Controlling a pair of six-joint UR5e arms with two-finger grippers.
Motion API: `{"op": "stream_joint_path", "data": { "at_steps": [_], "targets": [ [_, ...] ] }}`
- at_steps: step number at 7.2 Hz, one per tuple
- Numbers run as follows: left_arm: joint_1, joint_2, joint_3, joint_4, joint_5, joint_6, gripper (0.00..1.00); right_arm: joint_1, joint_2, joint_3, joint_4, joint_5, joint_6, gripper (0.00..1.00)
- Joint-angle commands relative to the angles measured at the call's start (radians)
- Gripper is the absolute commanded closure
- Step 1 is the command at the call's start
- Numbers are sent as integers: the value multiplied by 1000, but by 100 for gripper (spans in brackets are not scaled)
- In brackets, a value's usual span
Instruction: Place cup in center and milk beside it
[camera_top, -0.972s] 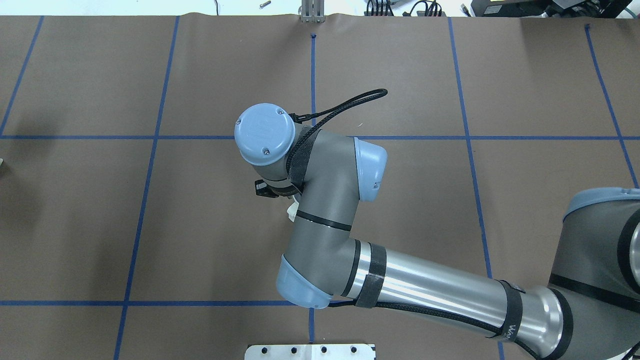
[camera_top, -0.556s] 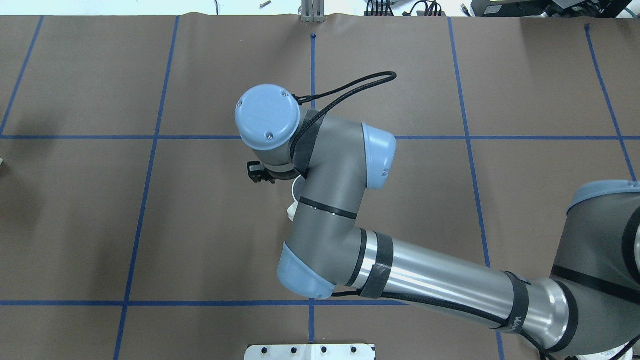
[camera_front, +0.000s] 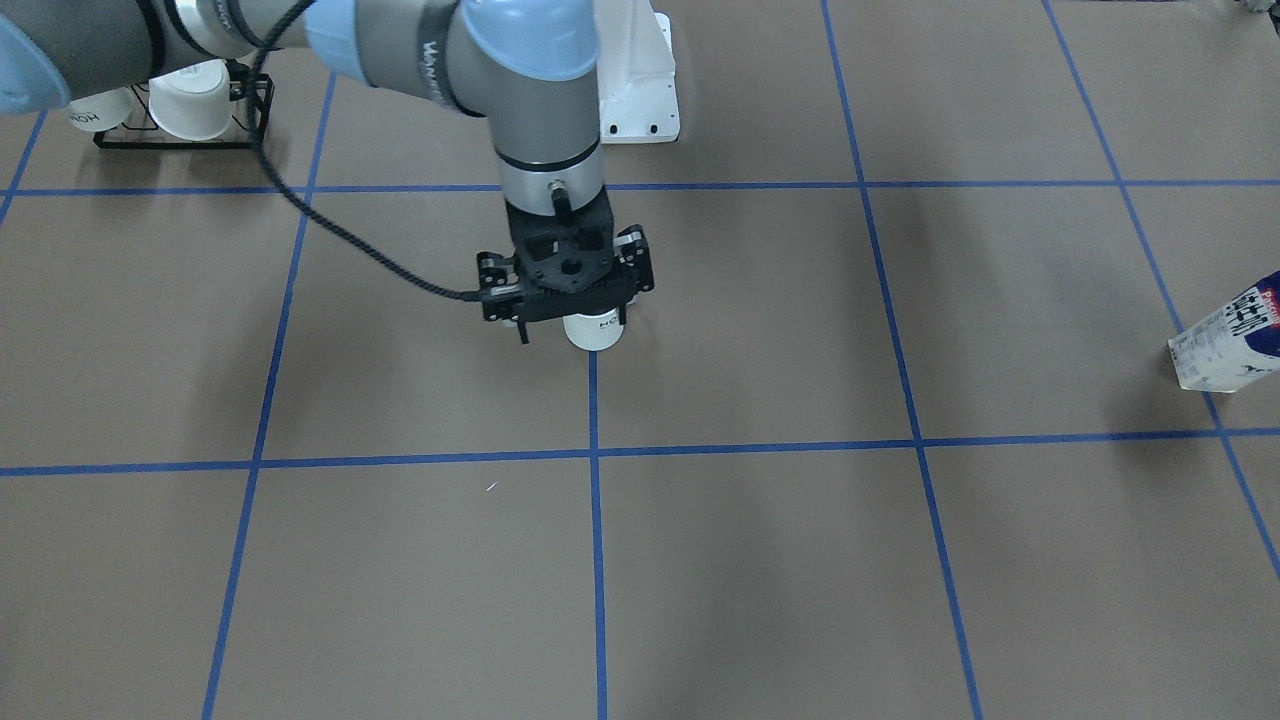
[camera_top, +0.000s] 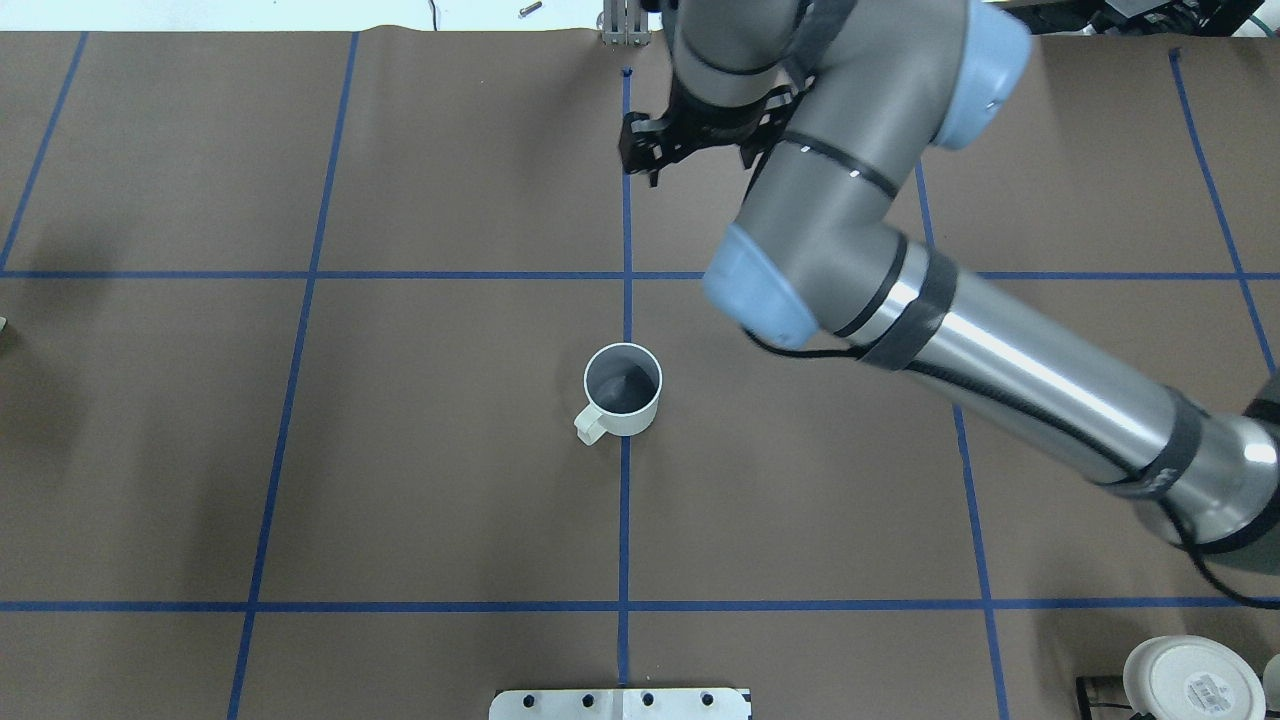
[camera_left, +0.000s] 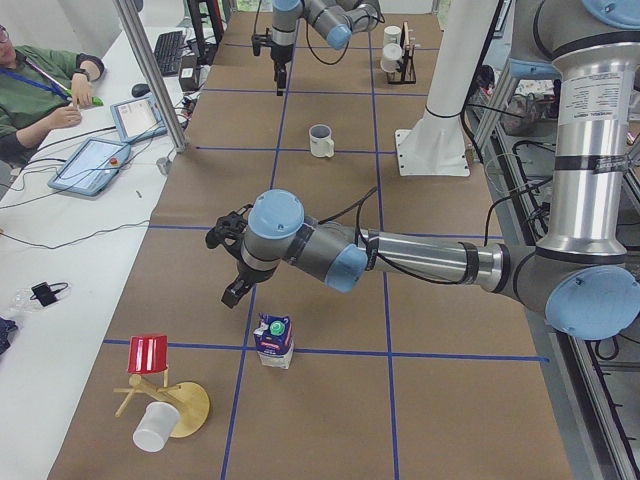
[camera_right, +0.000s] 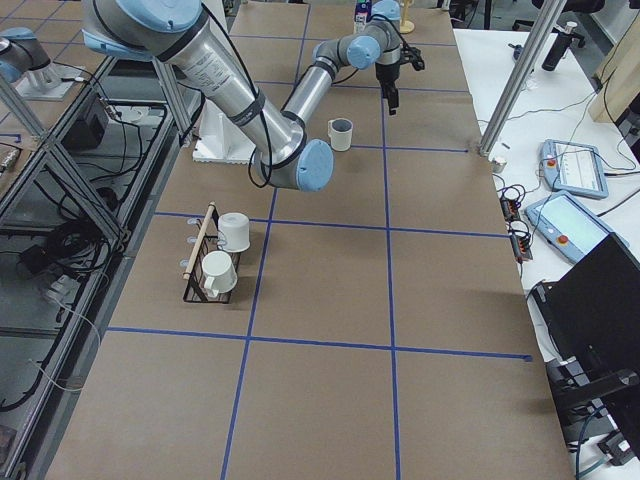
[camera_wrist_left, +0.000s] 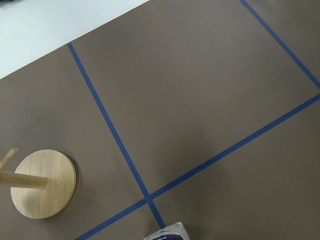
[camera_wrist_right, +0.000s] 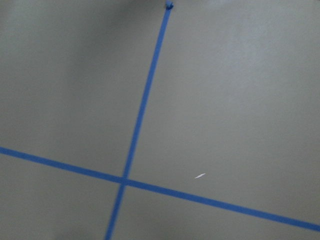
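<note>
wooden stand (camera_left: 180, 405): far left end of the table; red cup (camera_left: 148, 354) on top of it, clear cup (camera_left: 152, 428) at its round base.
milk (camera_left: 274, 340): upright, green cap up, on a blue tape line by a crossing at the robot's left end. Well apart from the cup, not beside it.
left gripper (camera_left: 232, 293): hangs near the milk, higher and to one side, not touching. Seen in the side view only, with the fingers apart.
table (camera_top: 450, 450): brown cover with a blue tape grid.
center (camera_top: 624, 500): tape line between the two middle squares.
cup (camera_top: 622, 390): upright at the center, straddling the tape line, grey inside showing. Handle points toward the robot and its left; nothing touches it.
right gripper (camera_front: 571, 320): fingers spread wide, empty, raised off the table. Sits past the cup toward the far edge in the overhead view and hides the cup's top in the front view.
mug rack (camera_right: 190, 295): black wire, at the robot's right end, holding two white mugs (camera_right: 233, 232); well apart from the cup.
</note>
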Motion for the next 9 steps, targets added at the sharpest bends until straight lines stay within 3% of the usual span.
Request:
{"op": "stream_joint_path", "data": {
  "at_steps": [1,4,5,7,8,9],
  "targets": [
    [0,-3,-3,-1,0,-1,1,242,-222,85,5,56,-398,1],
    [0,-1,2,0,-3,9,0,523,-482,99,4,237,-765,0],
    [0,-1,3,2,-3,10,0,610,-571,105,7,260,-771,0],
    [-1,2,3,11,-3,10,0,761,-738,118,14,268,-833,0],
    [-4,8,23,12,-3,10,0,772,-856,125,24,244,-843,0],
    [-4,11,35,14,0,9,0,772,-950,118,106,190,-847,0]
  ]
}}
